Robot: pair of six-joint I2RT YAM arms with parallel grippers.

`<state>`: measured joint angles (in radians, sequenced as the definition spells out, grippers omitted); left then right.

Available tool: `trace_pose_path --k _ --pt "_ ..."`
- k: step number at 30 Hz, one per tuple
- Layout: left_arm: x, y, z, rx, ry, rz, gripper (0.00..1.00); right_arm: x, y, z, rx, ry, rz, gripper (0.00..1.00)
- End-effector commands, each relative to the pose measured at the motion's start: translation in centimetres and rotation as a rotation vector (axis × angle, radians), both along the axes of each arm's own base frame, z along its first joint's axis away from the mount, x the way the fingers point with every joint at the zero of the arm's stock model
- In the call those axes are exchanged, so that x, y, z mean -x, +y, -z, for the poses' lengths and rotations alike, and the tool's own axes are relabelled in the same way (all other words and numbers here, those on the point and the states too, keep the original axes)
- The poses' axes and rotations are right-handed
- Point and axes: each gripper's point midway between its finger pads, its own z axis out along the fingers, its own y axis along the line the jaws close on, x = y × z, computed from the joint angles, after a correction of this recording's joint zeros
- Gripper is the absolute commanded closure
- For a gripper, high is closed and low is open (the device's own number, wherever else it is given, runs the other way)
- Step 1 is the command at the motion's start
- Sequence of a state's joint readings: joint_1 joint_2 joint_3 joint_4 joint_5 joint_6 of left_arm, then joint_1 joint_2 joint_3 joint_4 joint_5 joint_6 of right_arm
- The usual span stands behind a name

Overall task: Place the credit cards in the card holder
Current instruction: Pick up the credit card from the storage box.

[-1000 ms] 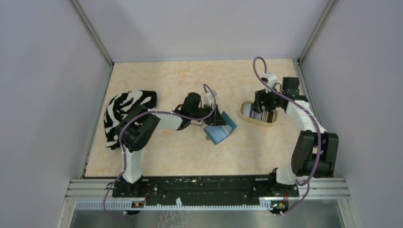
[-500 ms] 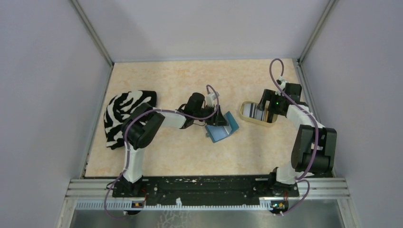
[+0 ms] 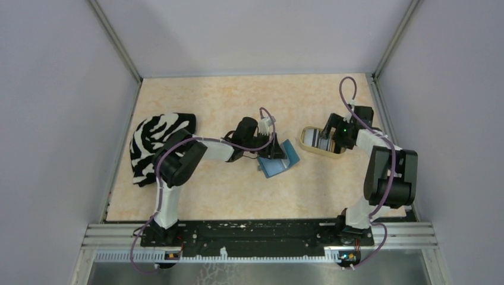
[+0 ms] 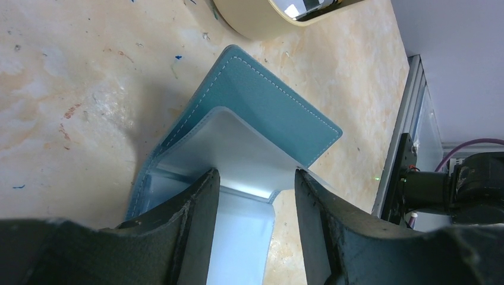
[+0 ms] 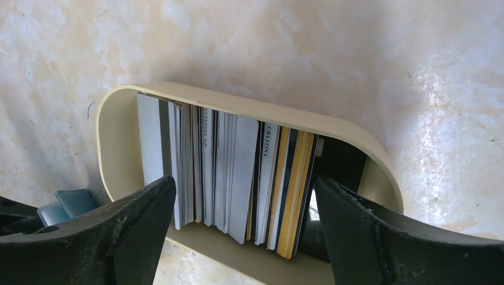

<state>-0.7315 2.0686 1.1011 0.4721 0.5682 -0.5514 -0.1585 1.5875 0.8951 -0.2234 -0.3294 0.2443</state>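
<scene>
Your left claw [image 4: 252,196] pins the card holder [image 4: 270,122] open; your right claw [image 5: 243,222], gaping, straddles the credit cards [image 5: 229,178]: next, pinch one.

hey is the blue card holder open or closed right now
Open. The card holder is spread in a V on the table, teal flap raised, the left gripper at its pale inner pocket.

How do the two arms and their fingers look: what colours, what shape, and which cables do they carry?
Both arms are built of black joint blocks and white link tubes, and a purple cable loops along each. The left arm and the right arm rise from a black base rail. A small green light shows near the right wrist. The left fingers are black, ribbed and tapered, and the right fingers are thick, matte black and rounded.
</scene>
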Motion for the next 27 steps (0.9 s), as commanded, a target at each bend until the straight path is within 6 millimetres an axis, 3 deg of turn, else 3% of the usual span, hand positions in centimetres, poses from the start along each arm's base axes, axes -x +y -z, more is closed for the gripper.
trace_pose_path --k 1,10,18,27 --pt "-0.1 -0.5 -0.4 0.004 -0.024 0.004 0.44 -0.9 0.4 -0.4 -0.05 -0.019 0.031 0.13" --pt "0.0 -0.4 -0.6 -0.001 -0.027 -0.001 0.44 -0.9 2.2 -0.6 -0.186 -0.011 -0.006 0.13" --pt "0.1 -0.3 -0.6 -0.006 -0.027 -0.002 0.44 -0.7 2.3 -2.2 -0.351 -0.074 -0.055 0.24" --pt "0.2 -0.2 -0.2 -0.013 -0.02 -0.003 0.44 -0.1 4.1 -1.4 -0.497 -0.038 -0.178 0.32"
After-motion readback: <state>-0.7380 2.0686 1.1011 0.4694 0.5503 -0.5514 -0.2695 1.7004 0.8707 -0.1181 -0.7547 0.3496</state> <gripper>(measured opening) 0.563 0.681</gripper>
